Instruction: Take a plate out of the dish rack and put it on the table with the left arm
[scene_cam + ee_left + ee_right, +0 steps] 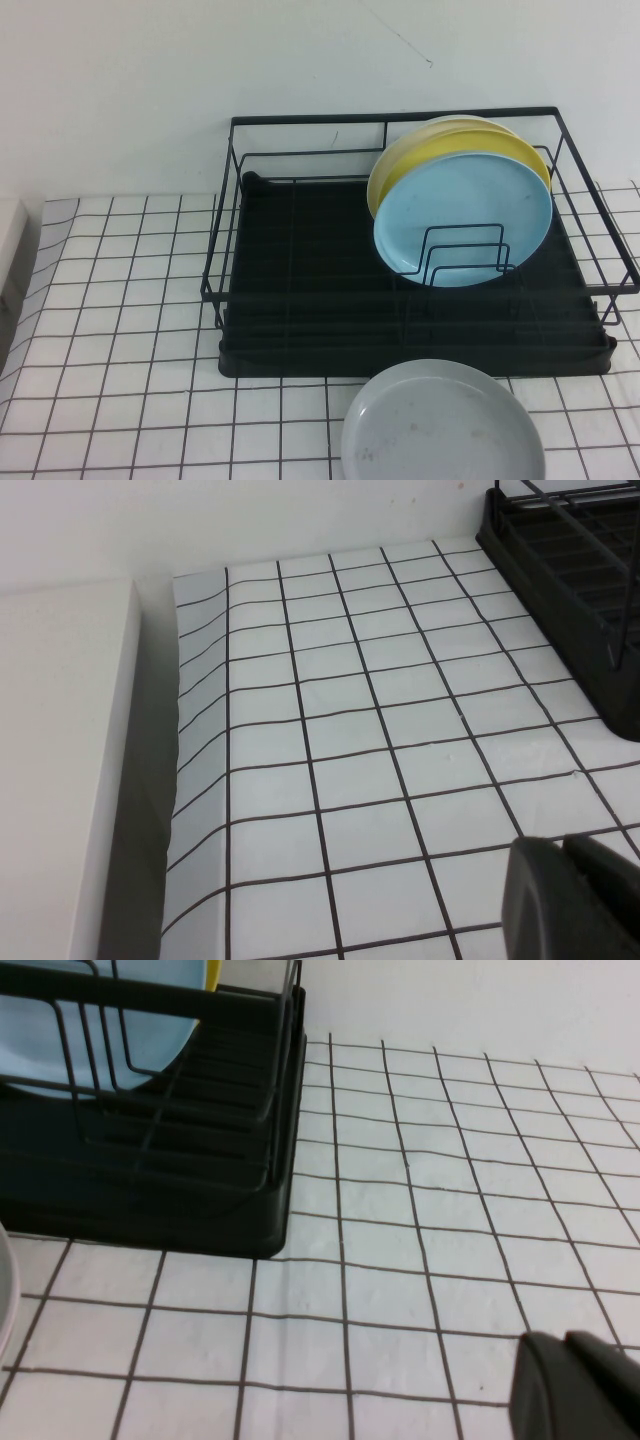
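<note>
**Q:** So where's the left hand (575,900) at, grabbing anything?

**A:** Nope, it's closed on nothing, just sitting low over the counter (350,750) at the lower right of its wrist view, with the dish rack (575,590) off in the upper right corner there.

**Q:** And the right hand (580,1390)?

**A:** Only a dark bit shows at the lower right of its own view, but it's closed on nothing.

**Q:** The plate?

**A:** The light blue plate (463,218) stands on edge in the rack's right half, right of centre in the high view, with a yellow plate (450,145) just behind it. A grey plate (440,425) lies flat on the counter at the bottom edge.
</note>
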